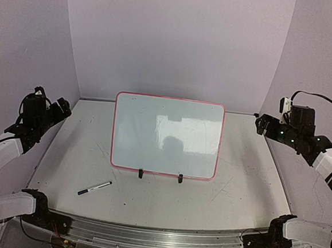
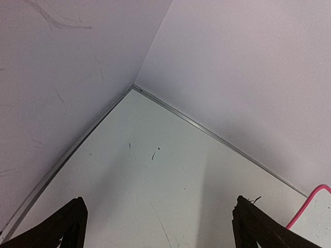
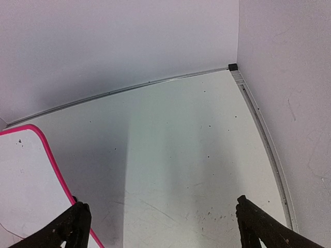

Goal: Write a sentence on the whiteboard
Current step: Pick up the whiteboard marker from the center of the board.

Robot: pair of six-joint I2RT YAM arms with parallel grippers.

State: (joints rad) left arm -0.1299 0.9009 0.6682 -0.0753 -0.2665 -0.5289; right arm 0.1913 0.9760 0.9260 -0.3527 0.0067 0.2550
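Top view: marker, loose on the surface, near the whiteboard, which sits mid-surface with its clip feet at the near edge.
Left wrist: left fingers spread, empty.
Right wrist: right fingers spread, empty.
Risk: the unsecured board may slide under pen pressure.

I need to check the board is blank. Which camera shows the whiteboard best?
The top external view: the whole whiteboard shows there, with no writing visible. The left wrist view catches only a sliver of its pink-framed edge; the right wrist view shows one corner.
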